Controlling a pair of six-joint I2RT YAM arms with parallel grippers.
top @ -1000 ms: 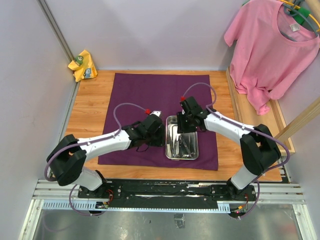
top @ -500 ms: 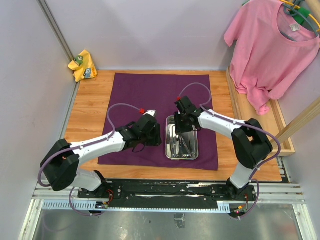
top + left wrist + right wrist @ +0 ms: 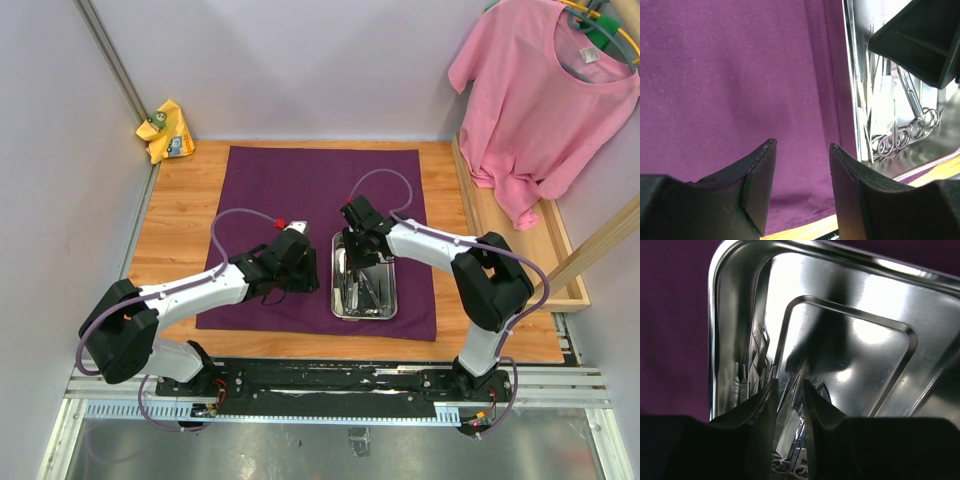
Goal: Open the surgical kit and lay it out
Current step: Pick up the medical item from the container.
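Observation:
The dark purple cloth (image 3: 290, 180) lies spread flat on the wooden table. The steel tray (image 3: 365, 315) stands on its near right part, with slim forceps and scissors (image 3: 900, 135) and white gauze (image 3: 787, 437) inside. My right gripper (image 3: 358, 250) hangs low over the tray's far left end; in the right wrist view (image 3: 790, 382) its jaws stand a narrow gap apart above the instruments, holding nothing that shows. My left gripper (image 3: 305, 275) is open and empty just over the cloth (image 3: 740, 75), left of the tray (image 3: 860, 75); it also shows in the left wrist view (image 3: 802, 145).
A yellow rag (image 3: 165, 130) lies at the back left corner. A pink T-shirt (image 3: 545, 90) hangs at the back right over a wooden side ledge (image 3: 500, 215). Walls close in the table on both sides.
My right gripper has moved left along the tray's far end, toward its left corner. My left gripper has drawn a little left, away from the tray.

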